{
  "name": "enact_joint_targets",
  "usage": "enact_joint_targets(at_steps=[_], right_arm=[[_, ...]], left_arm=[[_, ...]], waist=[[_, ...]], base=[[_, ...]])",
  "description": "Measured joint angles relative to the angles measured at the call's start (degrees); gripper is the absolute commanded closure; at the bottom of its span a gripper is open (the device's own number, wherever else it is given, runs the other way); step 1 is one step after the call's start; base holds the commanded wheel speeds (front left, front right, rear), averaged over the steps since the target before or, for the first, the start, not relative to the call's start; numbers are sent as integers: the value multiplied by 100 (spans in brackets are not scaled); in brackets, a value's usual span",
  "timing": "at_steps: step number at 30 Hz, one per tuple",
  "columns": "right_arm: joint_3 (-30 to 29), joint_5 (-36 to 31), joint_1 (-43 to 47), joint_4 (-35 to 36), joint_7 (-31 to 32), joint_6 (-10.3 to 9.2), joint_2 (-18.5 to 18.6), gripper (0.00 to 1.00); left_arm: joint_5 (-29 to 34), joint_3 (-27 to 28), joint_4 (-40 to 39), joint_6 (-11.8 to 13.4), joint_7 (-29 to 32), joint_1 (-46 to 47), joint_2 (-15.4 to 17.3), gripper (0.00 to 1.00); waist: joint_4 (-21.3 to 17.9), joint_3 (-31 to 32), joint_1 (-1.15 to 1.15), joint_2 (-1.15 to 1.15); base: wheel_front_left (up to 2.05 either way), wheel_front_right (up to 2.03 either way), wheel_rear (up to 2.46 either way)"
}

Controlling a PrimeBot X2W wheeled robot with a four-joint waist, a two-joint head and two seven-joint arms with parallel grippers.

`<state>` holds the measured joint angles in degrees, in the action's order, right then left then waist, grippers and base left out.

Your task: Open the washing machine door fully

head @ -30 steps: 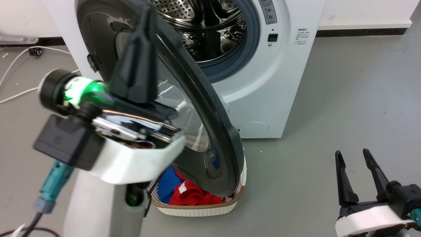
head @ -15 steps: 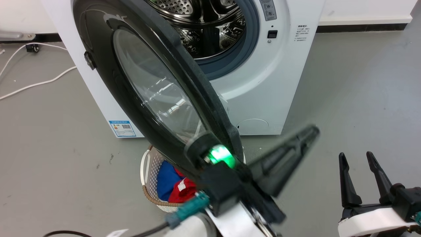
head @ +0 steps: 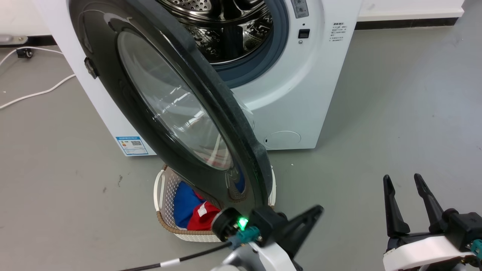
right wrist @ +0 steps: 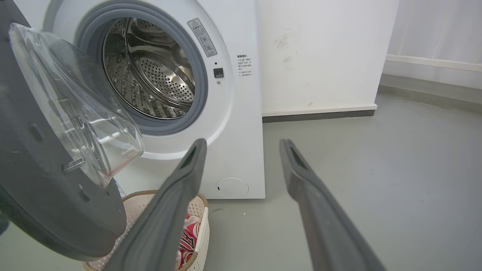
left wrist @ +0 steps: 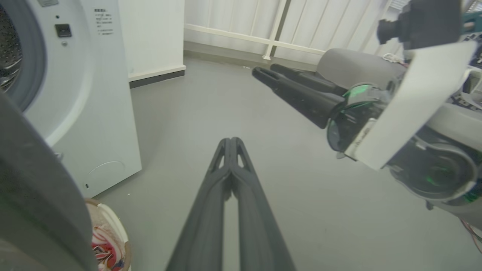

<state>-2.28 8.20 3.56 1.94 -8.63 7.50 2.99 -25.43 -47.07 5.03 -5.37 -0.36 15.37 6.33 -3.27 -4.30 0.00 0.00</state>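
Note:
The washing machine door [head: 162,98], black with a clear glass bowl at its centre, stands swung out to the left of the white machine [head: 301,94], leaving the steel drum [head: 222,30] uncovered. Its inner side and the bowl [right wrist: 75,105] face the right wrist camera, and its dark edge [left wrist: 34,188] fills the left wrist view's left side. My left gripper [head: 318,210] is shut on nothing, low and right of the door's bottom rim and apart from it; its fingertips [left wrist: 229,142] press together over bare floor. My right gripper [head: 402,178] stands open at the lower right, well clear of the door [right wrist: 243,145].
A white laundry basket [head: 162,210] holding red and blue clothes sits on the floor under the door's lower edge. A white cable [head: 34,94] runs over the grey floor at the far left. Open floor lies right of the machine.
My left arm has swung off the door's outer face, down and to the right, to the bottom of the head view. The door's angle looks the same. The right gripper has stayed put.

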Motion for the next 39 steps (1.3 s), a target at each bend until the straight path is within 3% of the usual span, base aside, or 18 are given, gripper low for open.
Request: enact_joint_targets(at_steps=[10, 19, 39], right_arm=[[25, 34, -75, -44, 2, 0, 0, 0], [18, 86, -85, -92, 11, 0, 0, 0], [-63, 107, -3, -110, 113, 0, -1, 0]], left_arm=[[-93, 665, 1003, 464, -553, 522, -151, 100], [-212, 794, 1333, 615, -872, 571, -260, 100], [-180, 725, 442, 1026, -1009, -369, 133, 100]], waist=[[-171, -85, 0, 0], [-184, -36, 0, 0], [344, 94, 0, 0]], base=[[0, 0, 0], [0, 0, 0], [0, 0, 0]])
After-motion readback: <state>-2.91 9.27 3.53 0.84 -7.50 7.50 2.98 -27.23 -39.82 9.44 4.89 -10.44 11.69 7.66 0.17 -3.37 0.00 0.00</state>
